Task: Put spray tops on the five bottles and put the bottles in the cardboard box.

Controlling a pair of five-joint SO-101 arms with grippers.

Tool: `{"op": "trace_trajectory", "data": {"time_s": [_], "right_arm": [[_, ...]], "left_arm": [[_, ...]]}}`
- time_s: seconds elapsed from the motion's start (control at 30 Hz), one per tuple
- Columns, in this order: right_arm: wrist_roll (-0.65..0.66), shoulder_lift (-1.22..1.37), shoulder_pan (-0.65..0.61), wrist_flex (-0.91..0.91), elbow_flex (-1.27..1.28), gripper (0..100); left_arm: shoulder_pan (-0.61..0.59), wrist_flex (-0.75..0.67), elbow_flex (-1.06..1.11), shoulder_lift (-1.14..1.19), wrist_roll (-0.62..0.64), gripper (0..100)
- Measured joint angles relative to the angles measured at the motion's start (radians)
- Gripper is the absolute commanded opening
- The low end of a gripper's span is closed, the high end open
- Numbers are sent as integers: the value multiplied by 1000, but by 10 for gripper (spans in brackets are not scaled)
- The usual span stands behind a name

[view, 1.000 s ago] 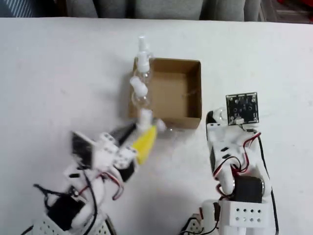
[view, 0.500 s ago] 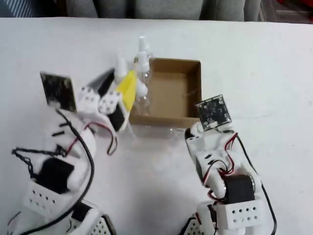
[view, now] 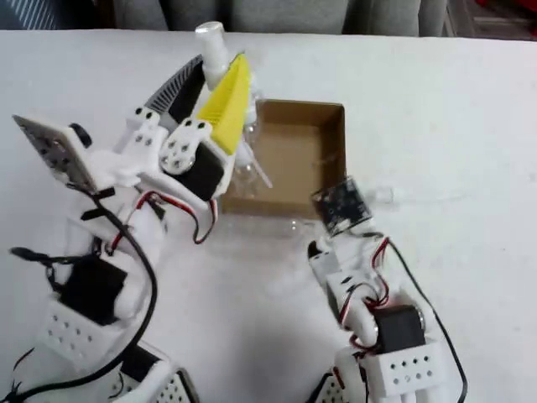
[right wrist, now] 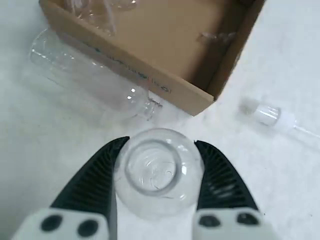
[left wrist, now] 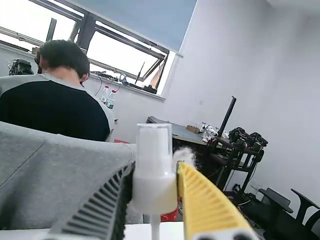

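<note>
The left jaws clench a spray top (left wrist: 152, 170), held high with its tube hanging free, likely for fitting. The right jaws grip a bottle (right wrist: 157, 172) end-on. Beyond them are the cardboard box (right wrist: 125, 66) and a spare bottle (right wrist: 85, 75) lying against its wall.

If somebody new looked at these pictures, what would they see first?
The left gripper holds a white spray top up in the air beside the cardboard box. The right gripper is shut on a clear bottle, and a second bottle lies on the table beside the box.
</note>
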Motion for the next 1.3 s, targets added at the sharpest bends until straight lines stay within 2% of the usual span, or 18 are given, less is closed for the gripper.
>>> {"op": "trace_trajectory", "data": {"time_s": [0.17, 0.27, 0.33, 0.5, 0.7, 1.0, 1.2, 1.3], "right_arm": [[3, -57, -94, 0, 9, 17], [6, -64, -155, -5, 17, 17], [6, -63, -189, -32, 43, 17], [6, -63, -252, -118, 72, 17], [6, -69, -295, -141, 72, 17], [6, -69, -298, -115, 72, 17], [6, -100, -296, -92, 72, 17], [6, -152, -296, -57, 72, 16]], "left_arm": [[-28, -157, 181, 0, 8, 21], [-78, -176, 222, 2, 8, 21], [-114, -149, 229, -17, 8, 21], [-144, 29, 229, -141, 9, 21], [-69, 72, 295, -288, 54, 21], [12, -149, 468, -313, 60, 21], [74, -190, 525, -313, 57, 21], [94, -190, 545, -313, 3, 21]]}}
